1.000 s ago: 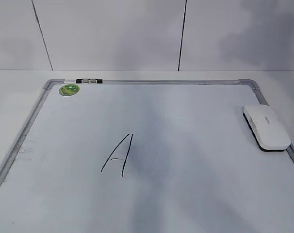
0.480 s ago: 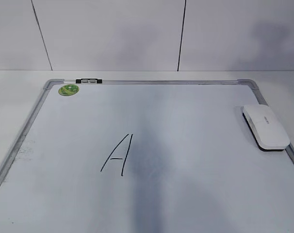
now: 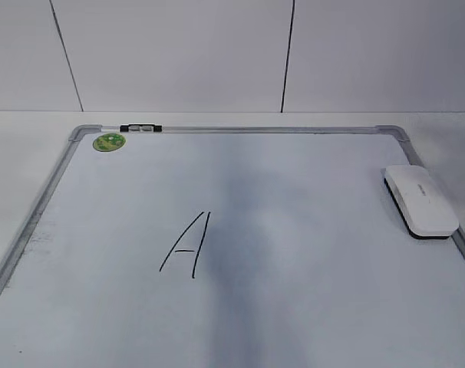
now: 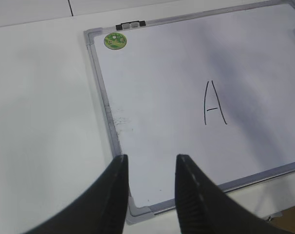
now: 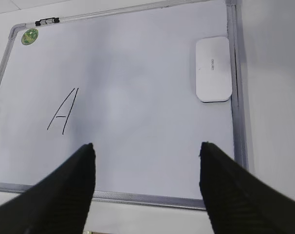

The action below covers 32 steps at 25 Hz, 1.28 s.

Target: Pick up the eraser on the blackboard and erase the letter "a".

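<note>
The white eraser [image 3: 420, 202] lies flat on the blackboard [image 3: 240, 129] at its right edge; it also shows in the right wrist view [image 5: 213, 69]. A tall capital "A" [image 3: 186, 244] is written in black left of the board's middle. No small lowercase "a" shows in any view. My left gripper [image 4: 150, 158] is open and empty, high above the board's near left corner. My right gripper [image 5: 146, 145] is wide open and empty, high above the board's near edge, well short of the eraser. Neither gripper shows in the exterior view.
A round green sticker [image 3: 109, 141] and a black clip [image 3: 140, 128] sit at the board's far left corner. A faint smudge [image 4: 120, 122] marks the board by its left frame. White table surrounds the board, with a white panelled wall behind.
Only the shadows on the board and the wall have shifted. The eraser and the board have not moved.
</note>
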Tool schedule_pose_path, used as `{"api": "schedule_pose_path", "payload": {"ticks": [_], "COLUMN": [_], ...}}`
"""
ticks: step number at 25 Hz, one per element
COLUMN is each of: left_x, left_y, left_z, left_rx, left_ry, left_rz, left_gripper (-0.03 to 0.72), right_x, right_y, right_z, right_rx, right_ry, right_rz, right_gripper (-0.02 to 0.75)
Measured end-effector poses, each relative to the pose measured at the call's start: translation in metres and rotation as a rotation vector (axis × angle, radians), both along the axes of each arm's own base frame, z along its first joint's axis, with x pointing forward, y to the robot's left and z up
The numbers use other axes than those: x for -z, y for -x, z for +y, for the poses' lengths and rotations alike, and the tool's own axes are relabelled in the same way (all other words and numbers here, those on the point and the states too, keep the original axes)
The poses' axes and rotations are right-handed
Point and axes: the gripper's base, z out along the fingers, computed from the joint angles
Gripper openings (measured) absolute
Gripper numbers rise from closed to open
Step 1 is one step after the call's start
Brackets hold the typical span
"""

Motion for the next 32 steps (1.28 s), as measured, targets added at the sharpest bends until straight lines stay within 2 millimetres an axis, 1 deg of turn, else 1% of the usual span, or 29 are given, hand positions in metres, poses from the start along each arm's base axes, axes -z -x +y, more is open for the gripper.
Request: {"api": "schedule_pose_path", "payload": {"ticks": [4, 6, 9, 13, 18, 22, 25, 29, 32], "left_x": [0.008, 0.014, 0.026, 0.046, 0.072, 0.089, 0.101, 0.119, 0.134], "left_y": [0.027, 0.037, 0.051, 0.065, 0.071, 0.074, 0.074, 0.070, 0.066], "left_z": [0.007, 0.009, 0.015, 0.019, 0.021, 0.022, 0.022, 0.021, 0.020], "left_rx": [0.005, 0.016, 0.015, 0.012, 0.011, 0.009, 0.010, 0.011, 0.011], "left_ry": [0.013, 0.012, 0.005, 0.003, -0.004, -0.010, -0.015, -0.029, -0.042], "left_rz": [-0.057, -0.072, -0.099, -0.110, -0.088, -0.075, -0.058, -0.007, 0.041], "left_gripper": [0.245, 0.244, 0.244, 0.244, 0.244, 0.244, 0.243, 0.241, 0.239], "right_x": [0.018, 0.025, 0.036, 0.046, 0.053, 0.062, 0.073, 0.090, 0.109], "right_y": [0.026, 0.037, 0.052, 0.069, 0.085, 0.094, 0.098, 0.102, 0.101], "right_z": [-0.002, -0.002, -0.004, -0.005, -0.006, -0.007, -0.010, -0.019, -0.023], "right_rx": [-0.004, -0.005, -0.005, -0.012, -0.093, -0.153, -0.154, -0.112, -0.091], "right_ry": [-0.007, -0.010, -0.011, -0.013, 0.021, 0.074, 0.123, 0.205, 0.249], "right_rz": [-0.015, -0.024, -0.044, -0.077, -0.135, -0.171, -0.181, -0.177, -0.147], "right_gripper": [0.540, 0.540, 0.540, 0.540, 0.540, 0.540, 0.540, 0.540, 0.540]}}
